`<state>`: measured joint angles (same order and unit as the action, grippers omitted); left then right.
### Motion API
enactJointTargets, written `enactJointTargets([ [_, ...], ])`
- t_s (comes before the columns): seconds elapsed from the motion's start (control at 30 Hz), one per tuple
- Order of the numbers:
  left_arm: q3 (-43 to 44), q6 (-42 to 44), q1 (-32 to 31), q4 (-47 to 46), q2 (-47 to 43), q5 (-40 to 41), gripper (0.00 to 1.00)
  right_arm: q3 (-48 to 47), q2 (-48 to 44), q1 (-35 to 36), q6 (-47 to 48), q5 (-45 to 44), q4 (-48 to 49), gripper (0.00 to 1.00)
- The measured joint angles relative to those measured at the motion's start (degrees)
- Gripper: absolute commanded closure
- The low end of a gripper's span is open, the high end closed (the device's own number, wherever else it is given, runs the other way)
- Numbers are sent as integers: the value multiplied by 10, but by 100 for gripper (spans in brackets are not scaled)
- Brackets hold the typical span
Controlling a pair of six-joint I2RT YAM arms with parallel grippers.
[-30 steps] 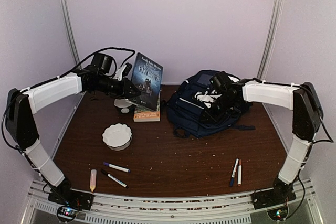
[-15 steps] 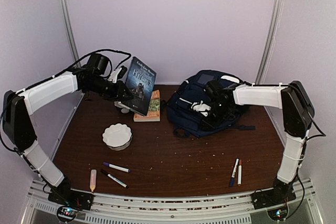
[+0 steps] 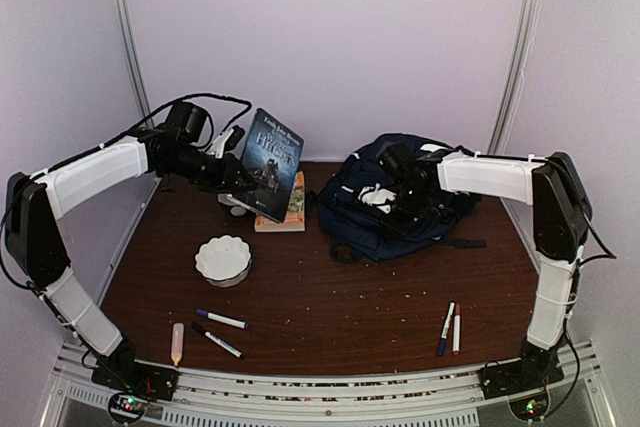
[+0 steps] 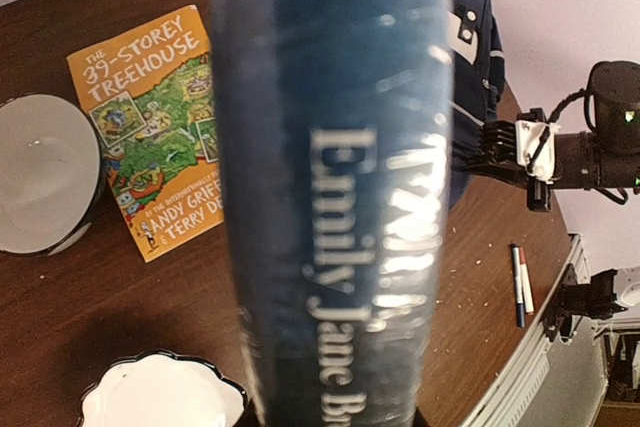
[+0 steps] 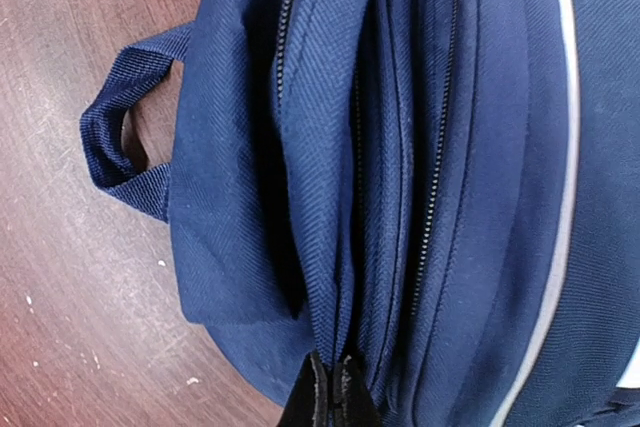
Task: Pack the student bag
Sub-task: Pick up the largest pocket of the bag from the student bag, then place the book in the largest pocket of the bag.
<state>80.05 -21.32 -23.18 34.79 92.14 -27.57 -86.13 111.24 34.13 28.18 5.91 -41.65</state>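
The student bag (image 3: 420,209), navy with thin white stripes, lies at the back right of the table. My right gripper (image 3: 388,201) is at its top opening. In the right wrist view the gripper (image 5: 334,387) is shut, pinching an edge of the bag's blue fabric (image 5: 330,177) beside a zipper; the carry loop (image 5: 118,129) hangs to the left. My left gripper (image 3: 238,177) is shut on a dark blue book (image 3: 273,161), held tilted in the air left of the bag. The book's spine (image 4: 330,197) fills the left wrist view and hides the fingers.
An orange paperback (image 3: 291,207) (image 4: 150,127) lies flat under the held book, beside a small round white dish (image 3: 237,207). A white scalloped bowl (image 3: 223,259) sits left of centre. Two markers (image 3: 220,319) and a pale stick (image 3: 177,343) lie front left. Two more markers (image 3: 450,327) lie front right.
My left gripper has tilted the blue book and brought it slightly lower and left. My right gripper has moved left and back along the bag's top and pinched its fabric.
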Motion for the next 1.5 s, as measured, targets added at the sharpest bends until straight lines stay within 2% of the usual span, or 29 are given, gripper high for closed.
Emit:
enactJointTargets([
  [0.23,-5,-5,0,-11,5,-99,100,-10,-44,0,6,-17,-19,100],
  [0.53,-71,-46,-14,-71,19,-240,100,-51,-111,-1,14,-50,-19,100],
  [0.77,-71,-47,-97,-85,71,-303,100,-55,-135,-2,21,-79,-23,100],
  [1.0,-23,-68,-172,-92,174,-343,100,-55,-166,-13,23,-96,-8,100],
  [1.1,-9,-138,-189,-172,223,-357,100,-54,-170,-16,25,-93,-5,100],
  [1.17,-9,-214,-193,-260,254,-362,100,-51,-177,-17,29,-87,-4,100],
  [1.33,12,-429,-188,-480,343,-361,100,-28,-202,-18,39,-76,-1,100],
  [1.5,108,-671,-177,-702,469,-355,100,-6,-212,-18,50,-64,-1,100],
])
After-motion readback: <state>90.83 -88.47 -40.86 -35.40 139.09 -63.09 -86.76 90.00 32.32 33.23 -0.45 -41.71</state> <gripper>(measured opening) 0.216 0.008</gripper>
